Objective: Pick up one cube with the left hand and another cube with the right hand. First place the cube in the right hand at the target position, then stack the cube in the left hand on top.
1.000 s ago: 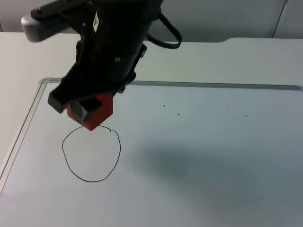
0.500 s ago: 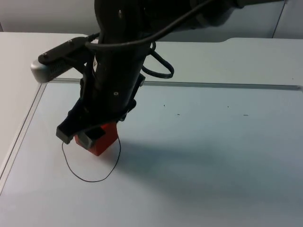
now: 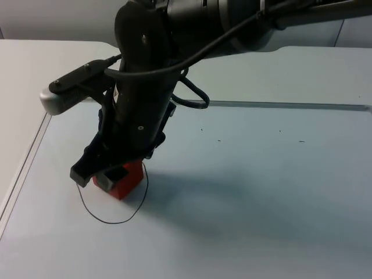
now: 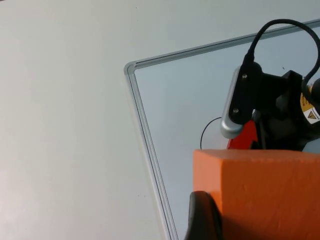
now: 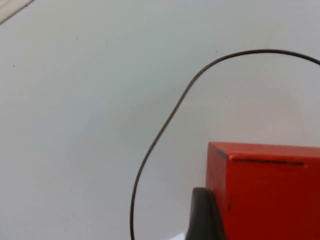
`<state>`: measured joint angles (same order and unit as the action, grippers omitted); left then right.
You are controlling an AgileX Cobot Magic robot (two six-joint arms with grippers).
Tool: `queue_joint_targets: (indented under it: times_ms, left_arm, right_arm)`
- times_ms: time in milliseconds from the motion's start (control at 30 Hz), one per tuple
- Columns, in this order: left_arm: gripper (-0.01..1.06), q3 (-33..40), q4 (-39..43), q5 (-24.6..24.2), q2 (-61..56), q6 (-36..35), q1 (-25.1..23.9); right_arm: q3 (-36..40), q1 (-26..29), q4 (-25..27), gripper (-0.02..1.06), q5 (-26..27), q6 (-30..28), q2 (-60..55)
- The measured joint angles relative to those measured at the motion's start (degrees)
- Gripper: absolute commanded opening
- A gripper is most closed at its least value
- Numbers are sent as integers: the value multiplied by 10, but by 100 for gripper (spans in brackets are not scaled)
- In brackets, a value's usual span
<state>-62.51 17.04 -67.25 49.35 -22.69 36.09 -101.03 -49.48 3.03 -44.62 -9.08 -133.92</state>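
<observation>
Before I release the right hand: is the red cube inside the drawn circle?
Yes, in the top view the red cube held by the right gripper sits within the black circle.

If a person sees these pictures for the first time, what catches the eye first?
The right gripper reaches down with its jaws shut on a red cube, inside the black drawn circle on the white table. Beside that circle, the left gripper holds an orange cube aloft.

Right claw (image 3: 104, 174) low over the table, fingers clamped; left claw (image 4: 210, 225) raised, fingers gripping
</observation>
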Motion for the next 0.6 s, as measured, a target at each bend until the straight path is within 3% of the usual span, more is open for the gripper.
queue_joint_targets:
  times_ms: [600]
  left_arm:
    - [0,0,0,0,0,0,0]
  right_arm:
    - [0,0,1,0,17,0,0]
